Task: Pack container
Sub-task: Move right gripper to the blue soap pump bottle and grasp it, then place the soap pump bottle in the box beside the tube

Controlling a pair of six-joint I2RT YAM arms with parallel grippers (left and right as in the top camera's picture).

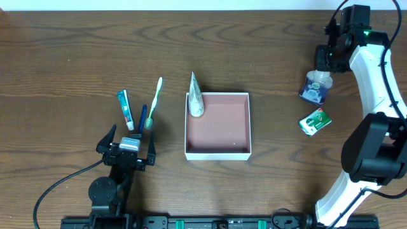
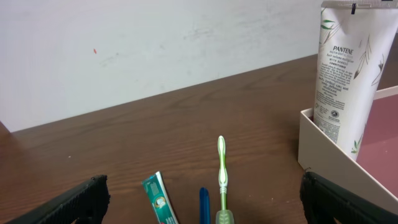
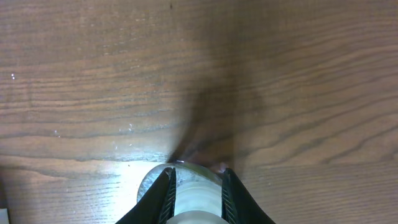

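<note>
The container (image 1: 245, 127) is a shallow square box with white walls and a pinkish floor, at the table's middle. A white Pantene tube (image 1: 196, 98) stands in its back left corner, leaning on the wall; it also shows in the left wrist view (image 2: 342, 74) above the container wall (image 2: 329, 149). A green toothpaste tube (image 1: 125, 109), a blue stick (image 1: 142, 117) and a green toothbrush (image 1: 153, 102) lie left of the container. My left gripper (image 1: 130, 143) is open and empty just in front of them (image 2: 205, 208). My right gripper (image 1: 325, 62) is shut on the top of a clear blue bottle (image 1: 315, 89), also seen in the right wrist view (image 3: 196, 196).
A small green box (image 1: 315, 121) lies on the table in front of the bottle, right of the container. In the left wrist view the toothpaste (image 2: 158, 202), blue stick (image 2: 204, 205) and toothbrush (image 2: 221, 174) lie between the fingers' line of sight.
</note>
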